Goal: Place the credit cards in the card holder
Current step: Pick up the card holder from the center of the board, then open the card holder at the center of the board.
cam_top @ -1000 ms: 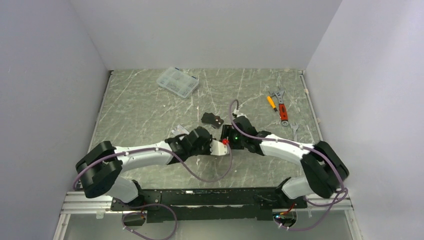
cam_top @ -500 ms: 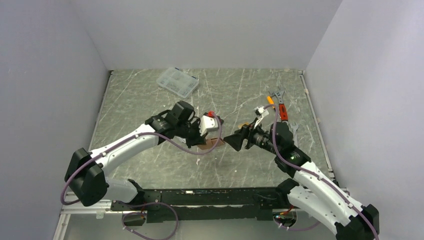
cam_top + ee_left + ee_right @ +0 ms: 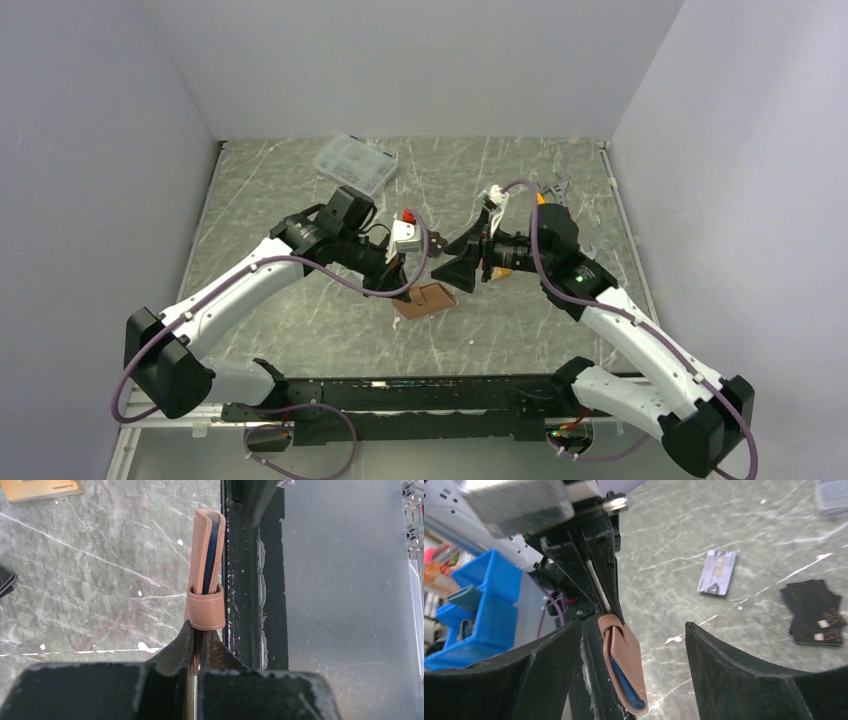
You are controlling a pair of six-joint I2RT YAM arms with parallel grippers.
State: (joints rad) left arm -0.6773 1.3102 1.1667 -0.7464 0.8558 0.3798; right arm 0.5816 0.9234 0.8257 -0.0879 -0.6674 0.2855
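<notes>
Pinkish-brown card holder (image 3: 425, 298) is hanging edge-on from the left gripper (image 3: 198, 640), whose fingers are pinching together on its tab end. We are seeing a big change within the last second. Both arms were huddling low at the near centre of the table (image 3: 500, 330); now the left arm is carrying the holder higher, and the right arm is rising beside it. We are reading the holder as lifted off the table, though the top view is not fully settling that. The right gripper (image 3: 631, 627) is standing with its jaws wide apart, gripping nothing, facing the holder from just beside it. We are noting a dark blue strip inside the holder's mouth; card or lining, we cannot tell. The silver-grey card (image 3: 717, 572) and the black card (image 3: 816, 612) are lying flat on the table near each other, and the black one is looking like a small stack. The orange-gold card (image 3: 40, 487) is lying flat too. So we are judging that loading is not yet starting: the holder is being presented, the right gripper is free, and taking over the holder with it is looking like the step to come.
</notes>
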